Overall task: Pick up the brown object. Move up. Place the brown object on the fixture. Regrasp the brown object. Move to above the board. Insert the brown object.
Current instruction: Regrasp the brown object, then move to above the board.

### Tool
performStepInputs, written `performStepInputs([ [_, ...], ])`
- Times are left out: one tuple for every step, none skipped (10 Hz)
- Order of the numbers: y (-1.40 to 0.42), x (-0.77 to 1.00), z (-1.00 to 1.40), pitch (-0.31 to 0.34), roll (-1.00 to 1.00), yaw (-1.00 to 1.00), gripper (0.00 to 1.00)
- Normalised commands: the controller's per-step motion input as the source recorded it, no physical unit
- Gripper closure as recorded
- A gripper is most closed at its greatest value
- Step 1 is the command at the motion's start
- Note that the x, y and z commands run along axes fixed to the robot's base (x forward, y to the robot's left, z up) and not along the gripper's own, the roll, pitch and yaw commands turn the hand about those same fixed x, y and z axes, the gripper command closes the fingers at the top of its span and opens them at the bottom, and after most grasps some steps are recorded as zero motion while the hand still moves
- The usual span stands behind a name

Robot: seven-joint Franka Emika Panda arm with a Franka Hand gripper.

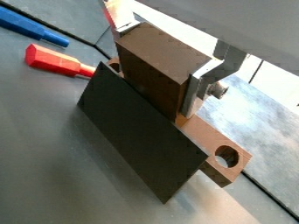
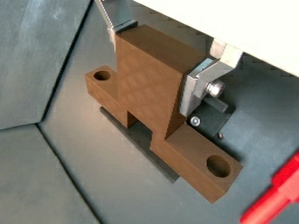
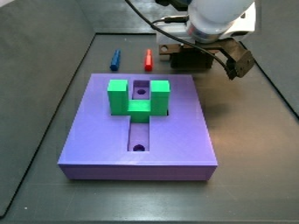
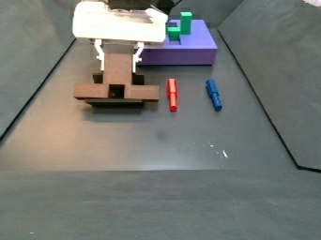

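Observation:
The brown object is a tan bar with a raised middle block and a round hole at each end. It rests across the dark fixture, which also shows beneath it in a wrist view. My gripper is shut on the raised block, one silver finger against each side. In a side view my gripper stands directly over the brown object on the fixture. The purple board with its green block lies apart from them.
A red peg and a blue peg lie on the floor beside the fixture. They also show in a side view, the red peg and the blue peg. Dark walls enclose the floor.

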Motion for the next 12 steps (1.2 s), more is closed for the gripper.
performStepInputs([
  [0.00, 0.00, 0.00, 0.000, 0.00, 0.00, 1.00],
  [0.00, 0.00, 0.00, 0.000, 0.00, 0.00, 1.00],
  [0.00, 0.00, 0.00, 0.000, 0.00, 0.00, 1.00],
  [0.00, 0.00, 0.00, 0.000, 0.00, 0.00, 1.00],
  [0.00, 0.00, 0.00, 0.000, 0.00, 0.00, 1.00],
  [0.00, 0.00, 0.00, 0.000, 0.00, 0.00, 1.00],
  [0.00, 0.00, 1.40, 0.000, 0.00, 0.00, 1.00],
  [0.02, 0.00, 1.40, 0.005, -0.06, 0.01, 1.00],
  [0.04, -0.02, 1.40, 0.006, -0.14, 0.00, 1.00],
  [0.04, -0.01, 1.40, 0.012, -0.09, 0.00, 1.00],
  [0.02, -0.01, 1.40, 0.033, -0.03, 0.00, 1.00],
  [0.02, 0.00, 1.40, 0.040, -0.01, 0.00, 1.00],
])
